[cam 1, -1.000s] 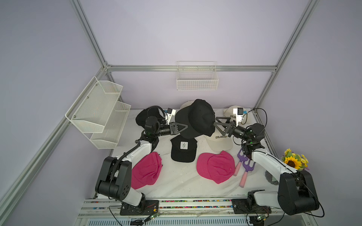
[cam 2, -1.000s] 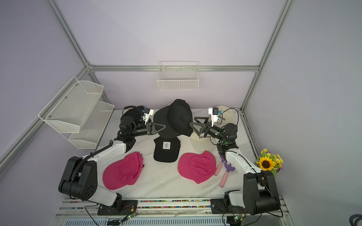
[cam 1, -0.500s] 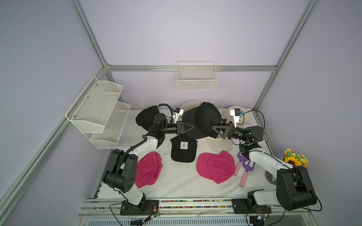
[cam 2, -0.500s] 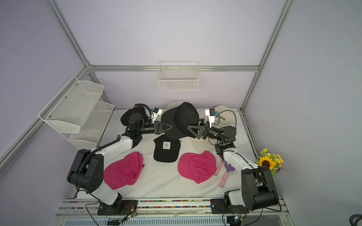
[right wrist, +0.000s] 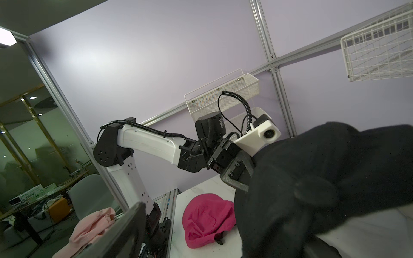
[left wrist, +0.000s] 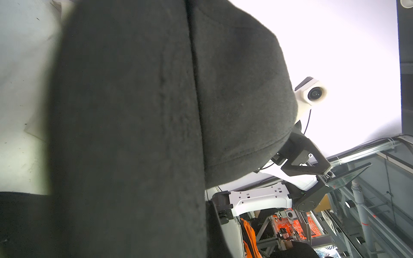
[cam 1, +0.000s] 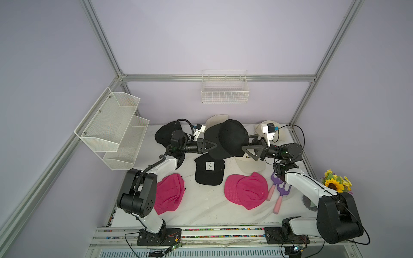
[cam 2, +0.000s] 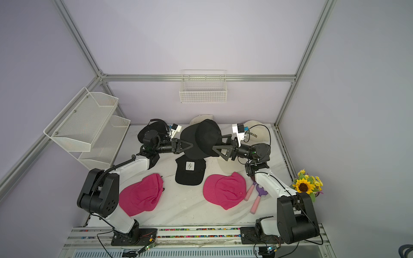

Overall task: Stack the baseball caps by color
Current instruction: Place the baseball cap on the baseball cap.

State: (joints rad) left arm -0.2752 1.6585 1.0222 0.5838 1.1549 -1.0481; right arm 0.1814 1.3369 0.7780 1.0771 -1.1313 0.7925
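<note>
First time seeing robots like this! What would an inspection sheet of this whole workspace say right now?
Surface: white marbled table, no spills seen.
Job's things: held cap, black, up in the air; patch cap, rear black cap, cream caps and pink caps lie on the table; no stacks seen.
Clutter: toy forks, sunflowers.
Claws: left claw shut on the held cap; right claw open around its opposite edge.
Cables: coiled cable along left arm; looped cable at right wrist.
Surroundings: lilac walls, metal frame, wire basket, mesh shelf.
</note>
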